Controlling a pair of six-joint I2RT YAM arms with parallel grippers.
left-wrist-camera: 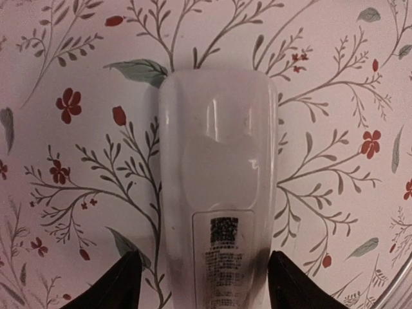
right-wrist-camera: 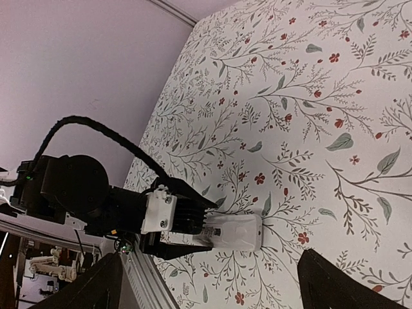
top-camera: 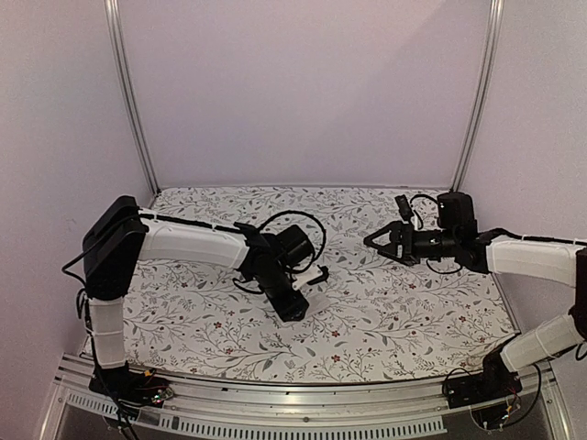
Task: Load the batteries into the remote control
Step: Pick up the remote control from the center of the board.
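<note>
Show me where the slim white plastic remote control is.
From above, the remote control lies near the middle of the floral table, between the left gripper's fingers.

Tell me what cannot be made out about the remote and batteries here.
Batteries: in no view; whether they sit inside the remote control is hidden.
Remote's button side: faces the table, every view.
Remote's near end: cut by the bottom edge, left wrist view; covered by the left arm, top view.
Label print: too small, blurred.

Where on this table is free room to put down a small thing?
Free: the far strip of the table along the back wall, and the near right part between the right gripper and the front rail. Crowded: the middle, where the left gripper straddles the remote control.
</note>
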